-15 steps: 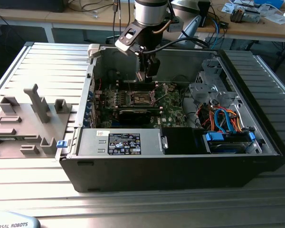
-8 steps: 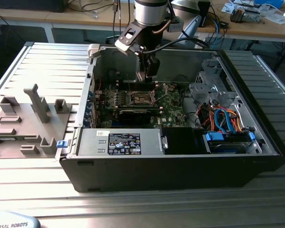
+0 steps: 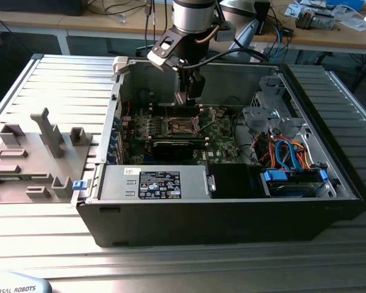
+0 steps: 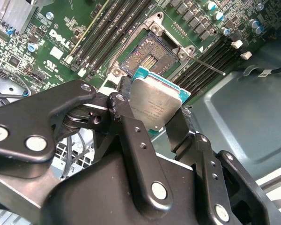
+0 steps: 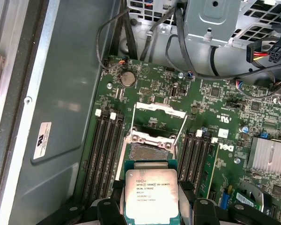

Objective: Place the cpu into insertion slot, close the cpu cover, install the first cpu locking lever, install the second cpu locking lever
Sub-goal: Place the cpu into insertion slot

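Chip carried over an open computer: the jaws, 2 black metal fingers (image 4: 131, 136), are closed on the cpu (image 4: 154, 101), a small flat square chip with a silvery-grey metal lid on a green base. They pinch it by 2 opposite edges, and the lid shows between them in both wire views of the wrist cameras, the first wrist view (image 5: 152, 194) included.

Just past the jaw tips, apart from the chip, lies the insertion slot (image 5: 152, 151), a small square socket with a dark centre and silver rim set in the green circuit board (image 5: 215, 140). Long black memory slots (image 5: 103, 150) run on either side of it. Beyond the slot from the jaws, the cpu cover (image 5: 160, 108), a thin silver metal frame with a window, stands hinged open. A thin wire locking lever (image 5: 182, 127) looks swung free beside it.

In the exterior view the jaws hang inside a black computer case (image 3: 232, 220) that sits on a ribbed metal worktop (image 3: 55, 79).

Handling, as a judgement: the chip is light, stiff and thin, and its smooth lid is likely slippery. Its underside and the socket contacts are fragile, so the 2 bare edges are the right place to hold it.

Writing: several lines of small print cross the chip's lid, white lettering marks the board, and a white label (image 5: 42, 140) sits on the case wall; none is read out.
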